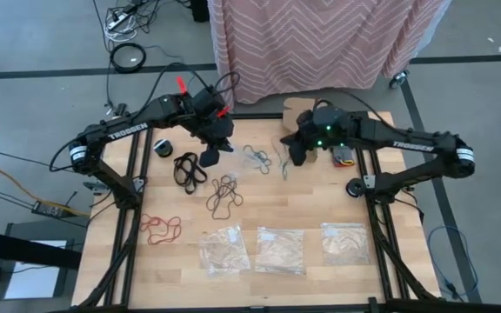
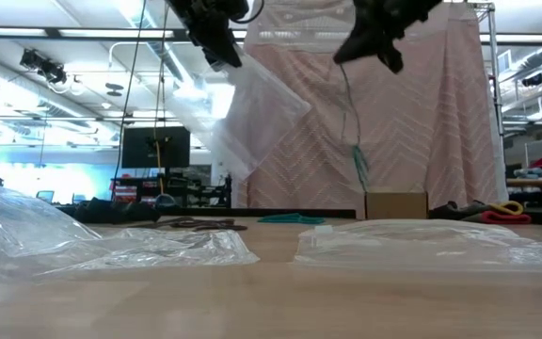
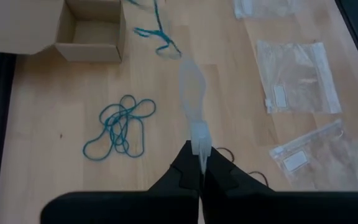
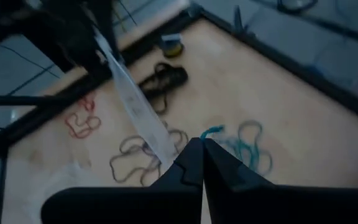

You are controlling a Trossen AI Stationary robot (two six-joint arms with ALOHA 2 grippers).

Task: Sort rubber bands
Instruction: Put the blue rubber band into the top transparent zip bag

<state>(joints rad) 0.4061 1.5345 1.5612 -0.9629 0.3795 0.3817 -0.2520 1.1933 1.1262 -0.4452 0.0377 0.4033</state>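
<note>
My wooden worktop (image 1: 311, 200) fills only part of the high view. Both arms are raised above its far half. My left pincer (image 3: 199, 167) is clamped shut on the edge of a clear plastic bag (image 2: 247, 118), which hangs below it. My right pincer (image 4: 202, 145) is pinched closed on a teal rubber band (image 2: 356, 155) dangling beneath it. Between the two pincers, a teal cluster (image 1: 257, 157) lies flat. Nearer my left pincer lie black (image 1: 190, 167), brown (image 1: 223, 193) and red bands (image 1: 160, 228).
</note>
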